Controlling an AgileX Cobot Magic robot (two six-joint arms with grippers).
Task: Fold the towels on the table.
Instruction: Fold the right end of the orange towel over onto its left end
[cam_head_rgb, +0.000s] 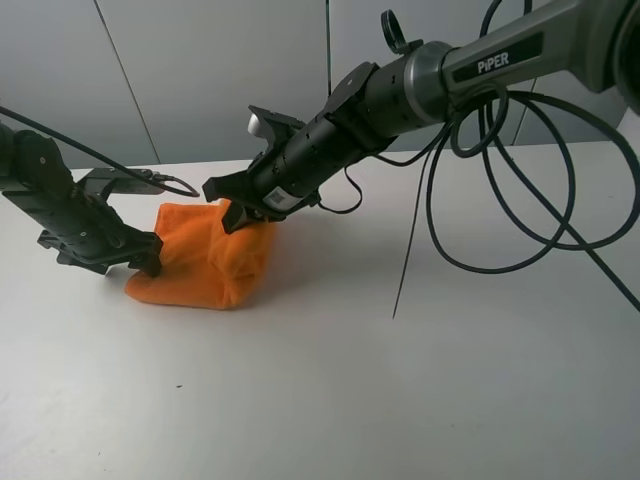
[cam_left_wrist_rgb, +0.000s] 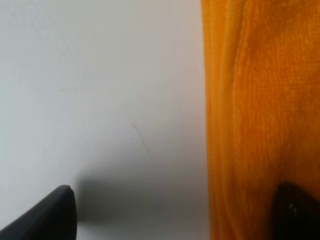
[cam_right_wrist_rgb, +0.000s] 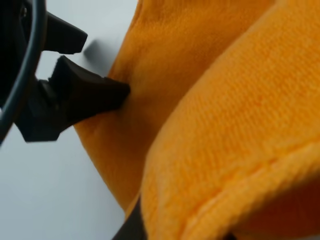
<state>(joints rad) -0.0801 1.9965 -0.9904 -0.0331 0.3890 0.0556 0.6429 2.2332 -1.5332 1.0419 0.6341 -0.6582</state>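
The orange towel (cam_head_rgb: 212, 262) lies bunched on the white table (cam_head_rgb: 400, 380), left of the middle. Its right edge is pulled up off the surface. My right gripper (cam_head_rgb: 236, 212) reaches across from the right and is shut on that raised edge, and the thick orange fold (cam_right_wrist_rgb: 235, 125) fills the right wrist view. My left gripper (cam_head_rgb: 150, 256) sits low at the towel's left side, open. In the left wrist view one of its fingers (cam_left_wrist_rgb: 52, 215) is over bare table (cam_left_wrist_rgb: 90, 90) and the other presses against the cloth (cam_left_wrist_rgb: 260, 110).
Black cables (cam_head_rgb: 500, 190) loop down from the right arm (cam_head_rgb: 480, 70) over the table's right half. A grey wall (cam_head_rgb: 200, 70) stands behind the table. The left gripper's dark fingers (cam_right_wrist_rgb: 80, 95) show in the right wrist view, touching the towel.
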